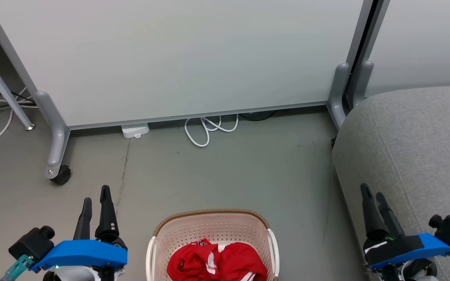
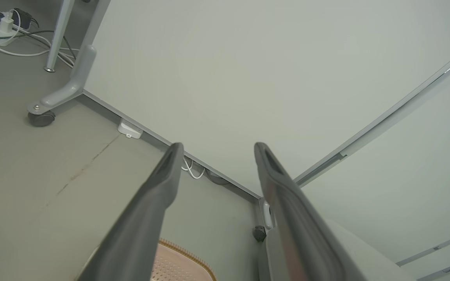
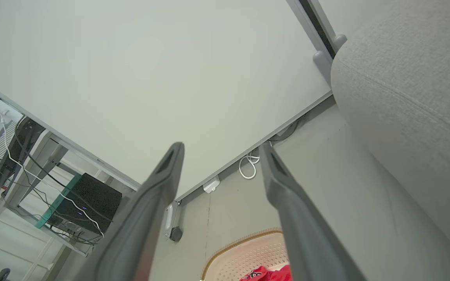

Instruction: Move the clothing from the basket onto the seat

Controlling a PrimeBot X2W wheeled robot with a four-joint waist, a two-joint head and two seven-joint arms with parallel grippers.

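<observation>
Clothing: two bright red pieces [image 1: 217, 263] bunched together down in the basket [image 1: 209, 214], right at the near edge of the scene. There's white lettering on the left piece, and white stripes peek out on the right.
Basket: it sits on the grey floor [image 1: 225, 171], between the two arms but closer to the left one, with nothing over its rim.
Seat: the big grey sofa [image 1: 416, 148] is off to the right, with a strip of bare floor between it and the basket.
Left jaws: spread wide, nothing between them. The fingers [image 1: 107, 214] point toward the far side and hover just left of the basket.
Right jaws: spread wide too, and empty. The fingers [image 1: 369, 212] are up over the sofa's near left corner, well apart from the basket.
Which way: here's the key. The red heap lies nearer than both sets of fingertips and lower, inside the basket. It is to the right of the left jaws and to the left of the right jaws.
Long axis: the heap spreads left to right across the basket, though its near end runs out of view.
Nearer arm: the left, I'd say. It's beside the basket's left handle [image 1: 151, 249], while the right has floor to cross.
Next move: my guess is that whichever arm goes must draw back toward the near side and tip down into the basket before closing on cloth.
Progress: nothing is on the seat yet.
</observation>
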